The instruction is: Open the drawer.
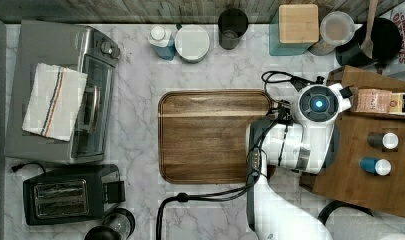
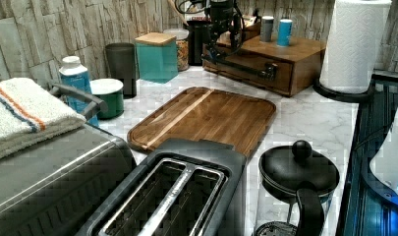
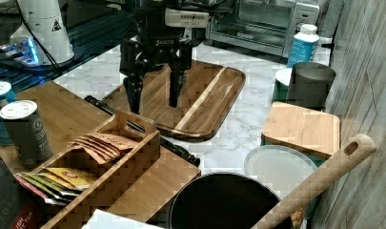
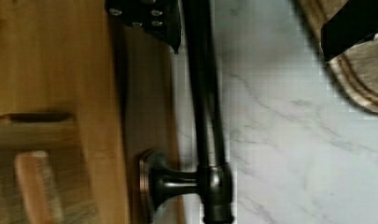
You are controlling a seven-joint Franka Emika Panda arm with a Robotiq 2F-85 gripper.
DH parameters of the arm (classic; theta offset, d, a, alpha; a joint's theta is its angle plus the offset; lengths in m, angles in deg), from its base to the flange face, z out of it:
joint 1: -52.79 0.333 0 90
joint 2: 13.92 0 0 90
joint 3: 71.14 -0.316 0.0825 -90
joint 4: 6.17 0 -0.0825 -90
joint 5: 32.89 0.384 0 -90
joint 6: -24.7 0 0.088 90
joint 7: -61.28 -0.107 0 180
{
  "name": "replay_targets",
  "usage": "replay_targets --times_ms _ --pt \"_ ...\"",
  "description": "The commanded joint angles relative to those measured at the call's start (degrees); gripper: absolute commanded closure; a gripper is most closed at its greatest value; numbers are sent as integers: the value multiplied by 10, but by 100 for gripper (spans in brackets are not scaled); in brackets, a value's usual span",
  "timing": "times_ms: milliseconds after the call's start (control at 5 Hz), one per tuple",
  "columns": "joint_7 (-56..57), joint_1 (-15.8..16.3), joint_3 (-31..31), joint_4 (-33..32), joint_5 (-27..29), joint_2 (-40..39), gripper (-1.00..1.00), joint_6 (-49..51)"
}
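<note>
Brown wooden drawer (image 2: 255, 66), black handle (image 4: 205, 93), white grey-veined marble counter (image 1: 140, 125).

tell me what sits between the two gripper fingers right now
The drawer's black bar handle runs through the gap between the open gripper fingers, one finger on the cabinet side; the wrist view shows it.

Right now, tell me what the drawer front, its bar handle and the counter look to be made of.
The drawer front looks like medium-brown wood with a smooth satin finish; faint grain shows. The bar handle looks like dark metal, bronze-black, with soft highlights along the rod and its round mounting post. The counter looks like white marble or a marble-look surface, with grey veining; which one cannot be told.
</note>
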Motion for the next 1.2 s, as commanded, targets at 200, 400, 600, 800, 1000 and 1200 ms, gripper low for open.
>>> replay_targets --times_ms 200,400,600,800,1000,1200 --pt "-16 -34 17 -31 43 11 -100 -60" --pt "-35 -17 19 -50 65 14 -100 -78" --pt "-39 -9 17 -39 69 8 -100 -56" --pt "27 -33 -6 -28 111 -30 -100 -88" --pt "63 -46 -11 -21 102 -50 -100 -103" --pt "82 -42 3 -12 72 -59 -100 -84"
